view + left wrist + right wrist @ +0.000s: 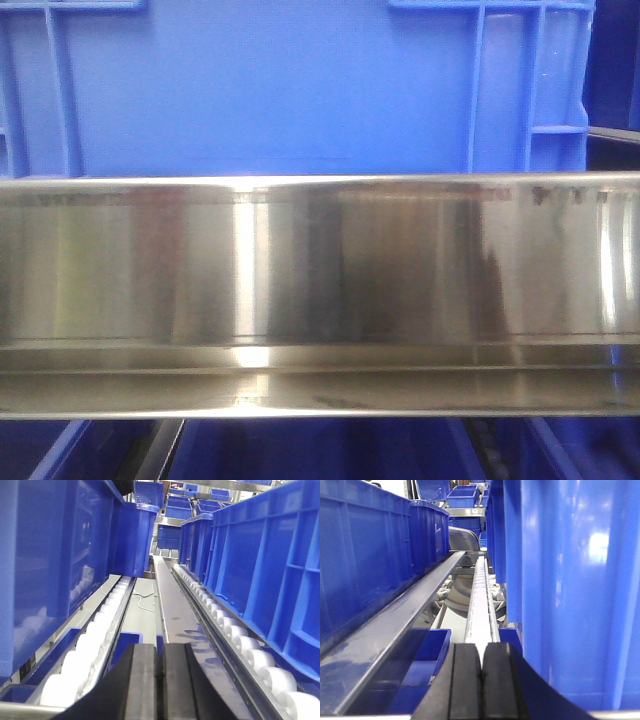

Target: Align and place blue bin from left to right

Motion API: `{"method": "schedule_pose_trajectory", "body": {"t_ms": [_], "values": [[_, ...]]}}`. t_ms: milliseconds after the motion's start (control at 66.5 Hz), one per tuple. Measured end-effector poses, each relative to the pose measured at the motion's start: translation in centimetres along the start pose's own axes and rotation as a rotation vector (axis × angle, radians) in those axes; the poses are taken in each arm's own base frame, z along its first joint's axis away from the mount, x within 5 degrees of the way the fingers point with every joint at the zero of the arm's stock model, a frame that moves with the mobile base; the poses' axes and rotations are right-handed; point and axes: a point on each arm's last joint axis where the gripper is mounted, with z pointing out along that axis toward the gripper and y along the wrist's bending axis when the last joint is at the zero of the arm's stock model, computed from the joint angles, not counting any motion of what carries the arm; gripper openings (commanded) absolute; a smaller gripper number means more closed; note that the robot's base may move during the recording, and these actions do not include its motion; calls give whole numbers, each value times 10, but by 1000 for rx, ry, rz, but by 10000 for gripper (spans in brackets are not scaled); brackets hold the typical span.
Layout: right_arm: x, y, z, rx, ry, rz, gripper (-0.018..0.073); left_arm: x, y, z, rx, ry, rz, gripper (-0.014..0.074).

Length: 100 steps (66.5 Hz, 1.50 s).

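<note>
Shows the blue bin point(270, 90) upright just behind a polished steel rail point(300, 270), filling the front view. Finds the left claw point(160, 652) pinched fully together on nothing, low between white roller tracks point(95, 645). Finds the right claw point(481, 655) likewise closed and empty, near a blue crate wall point(570, 595), possibly that same bin; hard to tell.

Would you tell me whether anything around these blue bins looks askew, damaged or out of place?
Nothing is plainly damaged or spilled. The blue bin sits level behind the steel rail. One small oddity: a loose white cable lies on the floor between the roller tracks.
</note>
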Motion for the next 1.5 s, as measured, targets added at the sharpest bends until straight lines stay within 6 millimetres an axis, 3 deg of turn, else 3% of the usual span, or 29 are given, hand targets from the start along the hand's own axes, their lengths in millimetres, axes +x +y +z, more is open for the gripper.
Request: {"method": "schedule_pose_trajectory", "body": {"t_ms": [842, 1083, 1173, 1263, 1383, 1504], "values": [[-2, 0, 0, 3, -18, -36, -74, -10, -1, -1, 11, -108, 0, -111], [-15, 0, -1, -4, -168, 3, -74, -25, -2, -3, 20, -203, 0, -111], [-32, 1, -5, -8, -218, 22, -74, -47, -4, -8, 20, -230, 27, -105], [-63, 4, -14, -18, -266, 31, -73, -74, -6, -17, 14, -258, 60, -40], [-111, 9, -35, -32, -297, 28, -46, -122, -9, -34, 2, -302, 79, 139], [-153, 13, -49, -41, -283, 29, -35, -158, -11, -38, -11, -270, 79, 332]]}}
